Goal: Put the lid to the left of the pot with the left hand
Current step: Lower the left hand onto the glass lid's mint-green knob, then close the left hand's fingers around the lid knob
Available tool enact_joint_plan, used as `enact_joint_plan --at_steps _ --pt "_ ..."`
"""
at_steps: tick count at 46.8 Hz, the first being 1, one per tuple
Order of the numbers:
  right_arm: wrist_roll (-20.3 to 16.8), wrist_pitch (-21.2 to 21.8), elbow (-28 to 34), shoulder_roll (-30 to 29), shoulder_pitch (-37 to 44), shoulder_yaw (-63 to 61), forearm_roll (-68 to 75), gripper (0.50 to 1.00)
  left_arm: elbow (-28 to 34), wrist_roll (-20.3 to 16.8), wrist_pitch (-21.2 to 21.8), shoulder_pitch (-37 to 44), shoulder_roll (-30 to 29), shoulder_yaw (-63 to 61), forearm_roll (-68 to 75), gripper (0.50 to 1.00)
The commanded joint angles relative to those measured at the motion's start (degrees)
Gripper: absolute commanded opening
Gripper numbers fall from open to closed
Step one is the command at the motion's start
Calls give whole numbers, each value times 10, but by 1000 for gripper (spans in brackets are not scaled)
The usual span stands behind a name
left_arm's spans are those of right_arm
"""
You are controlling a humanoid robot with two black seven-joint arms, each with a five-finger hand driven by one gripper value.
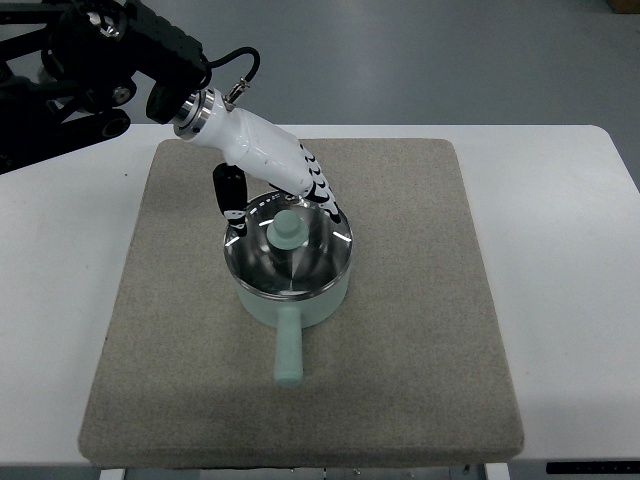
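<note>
My left hand (285, 185) is hovering, fingers spread and holding nothing, over the lid (288, 245); glass looks slippery, fragile; I'm judging the knob (286, 232) the best hold.

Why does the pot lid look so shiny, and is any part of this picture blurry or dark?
Top view: overhead room light glints off the glass lid and its metal rim, giving bright streaks; the mat and white table are evenly lit and sharp; a soft shadow falls around the pot; the left hand is clear, its black arm dark at upper left.
</note>
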State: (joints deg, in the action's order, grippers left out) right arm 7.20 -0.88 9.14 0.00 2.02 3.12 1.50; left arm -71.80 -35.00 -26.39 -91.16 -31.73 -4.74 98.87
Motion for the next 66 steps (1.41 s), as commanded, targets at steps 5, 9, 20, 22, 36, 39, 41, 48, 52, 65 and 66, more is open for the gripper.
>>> enact_joint_plan --at_steps 5,9,20,22,36,39,41,48,52,65,66 --pt "0 0 0 0 0 0 0 924 7 0 5 1 2 3 -3 996" --pt "0 0 0 0 0 0 0 924 7 0 6 1 2 3 -5 996" --pt "0 0 0 0 0 0 0 924 7 0 6 4 2 3 -5 988" --pt "0 0 0 0 0 0 0 924 8 0 7 4 5 3 -4 977" --pt "0 0 0 0 0 0 0 924 11 0 42 5 18 4 -8 984" --pt "0 0 0 0 0 0 0 924 11 0 43 10 19 5 -8 984" --pt "0 0 0 0 0 0 0 924 11 0 44 12 19 6 -9 984" --pt "0 0 0 0 0 0 0 924 11 0 46 19 19 7 -9 986" --pt "0 0 0 0 0 0 0 924 11 0 49 22 18 6 -9 984" --pt "0 0 0 0 0 0 0 924 13 0 64 22 18 6 -8 984" --pt "0 0 0 0 0 0 0 924 13 0 64 22 18 6 -7 984"
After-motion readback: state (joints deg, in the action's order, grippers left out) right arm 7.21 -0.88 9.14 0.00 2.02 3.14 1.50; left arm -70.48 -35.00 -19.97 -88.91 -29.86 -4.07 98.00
